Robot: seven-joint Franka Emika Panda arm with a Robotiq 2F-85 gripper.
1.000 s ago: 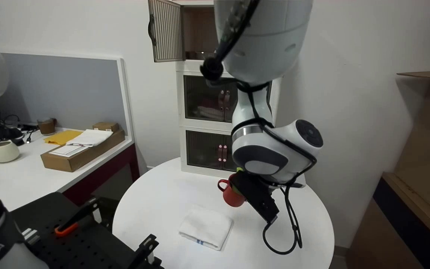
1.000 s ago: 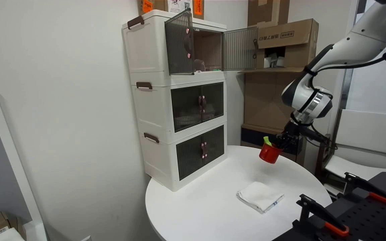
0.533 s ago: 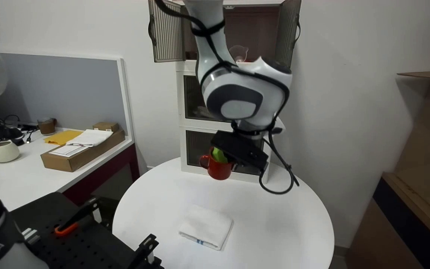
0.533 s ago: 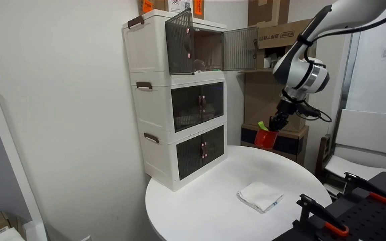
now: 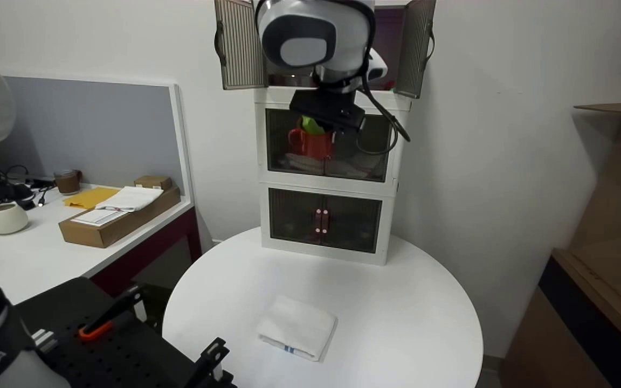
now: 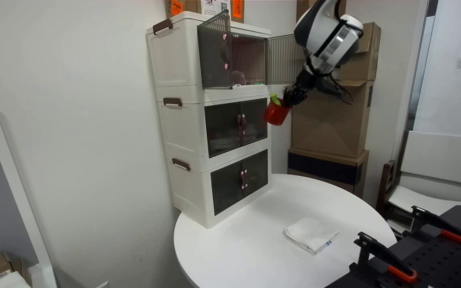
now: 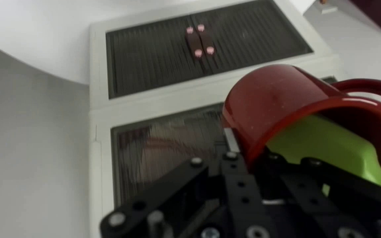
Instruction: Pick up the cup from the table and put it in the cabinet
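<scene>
The red cup (image 5: 316, 145) with a green object (image 5: 311, 125) in it hangs tilted in the air, also seen in an exterior view (image 6: 277, 113) and the wrist view (image 7: 270, 96). My gripper (image 7: 248, 152) is shut on its wall near the rim, one finger outside, one inside. In an exterior view the gripper (image 6: 287, 102) is above the round white table (image 6: 246, 248). The white cabinet (image 6: 182, 132) stands on the table; the cup is before its middle compartment, below the top one. The top compartment's two doors (image 5: 240, 48) (image 5: 417, 48) stand open.
A folded white cloth (image 5: 297, 328) lies on the table. Small items (image 6: 238, 78) sit inside the top compartment. Cardboard boxes (image 6: 326, 124) stand behind the arm beside the cabinet. A black board with clamps (image 6: 434, 248) borders the table. A white desk (image 5: 35, 253) stands nearby.
The cup, held in my gripper, has risen from just above the table to the middle compartment's height and moved toward the cabinet. The cloth and cabinet doors have not moved.
</scene>
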